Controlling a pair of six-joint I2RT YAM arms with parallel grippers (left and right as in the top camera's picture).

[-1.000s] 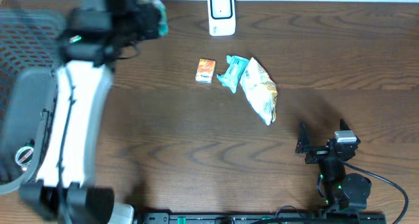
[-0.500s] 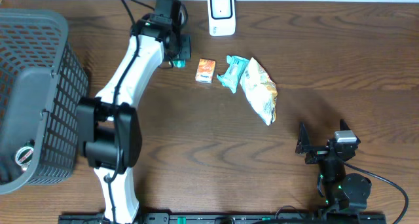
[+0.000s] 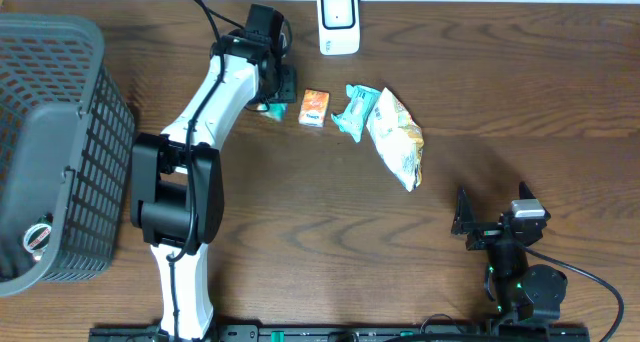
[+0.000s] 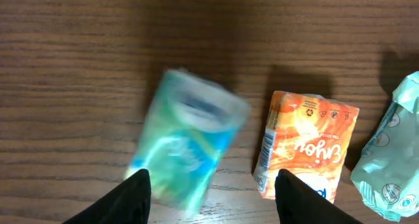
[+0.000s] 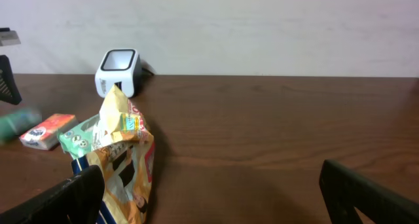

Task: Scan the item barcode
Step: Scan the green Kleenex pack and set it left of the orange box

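Hanging at the upper middle of the overhead frame, the left gripper [image 3: 283, 86] has its fingers apart and clamps nothing. The teal pack [image 3: 271, 107] is falling towards the table right under it. In the left wrist view the pack [image 4: 186, 145] sits between the two fingers, close against the one at lower left and clear of the one at lower right; it is blurred, so I cannot tell whether it touches. Its long axis runs from upper right down to lower left of that frame, roughly crosswise to the line between the fingers, so a closing grip would take it across its short sides. Just to its right stands the orange carton [image 4: 308, 149], apart from it. Further right and higher in the overhead frame is the white scanner [image 3: 338, 22], near this arm. The right gripper [image 3: 470, 222], fingers wide apart at lower right, is well away, so the left arm is the nearer one.
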